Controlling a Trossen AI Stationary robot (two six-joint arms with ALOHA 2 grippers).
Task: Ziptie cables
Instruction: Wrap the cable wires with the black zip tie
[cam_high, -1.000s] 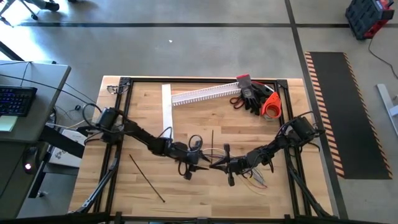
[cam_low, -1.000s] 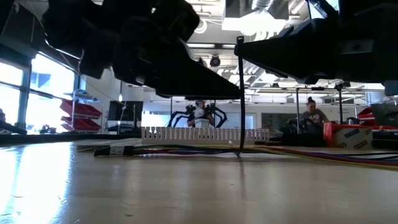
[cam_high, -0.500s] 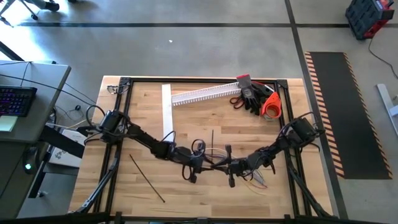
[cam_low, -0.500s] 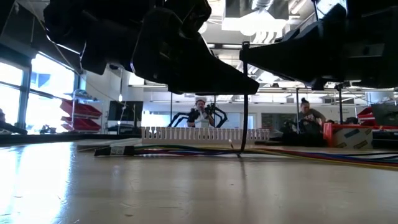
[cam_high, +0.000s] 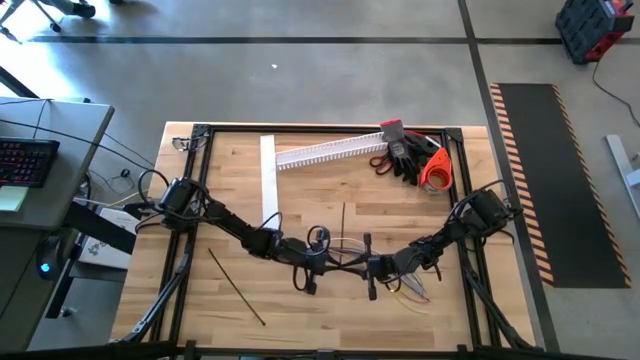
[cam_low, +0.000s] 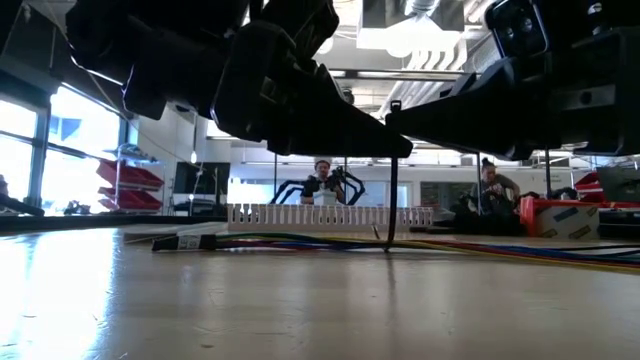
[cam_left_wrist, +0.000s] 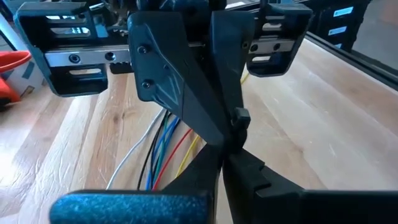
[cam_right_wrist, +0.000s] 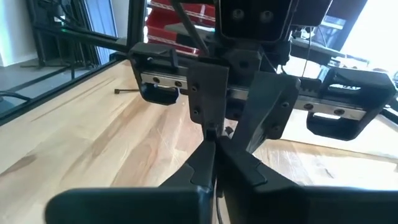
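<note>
Item: left end effector (cam_high: 318, 262) and right end effector (cam_high: 362, 266) met tip to tip, both pinching one upright ziptie (cam_low: 391, 190) whose foot touched the cables (cam_low: 300, 241) on the worktop (cam_high: 300, 190) beneath; head-and-tail alignment probably mattered before pulling

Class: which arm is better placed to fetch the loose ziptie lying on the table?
Left, probably: the loose ziptie lies on its side, nearer the left gripper than the right gripper. Both pinch an upright ziptie.
</note>
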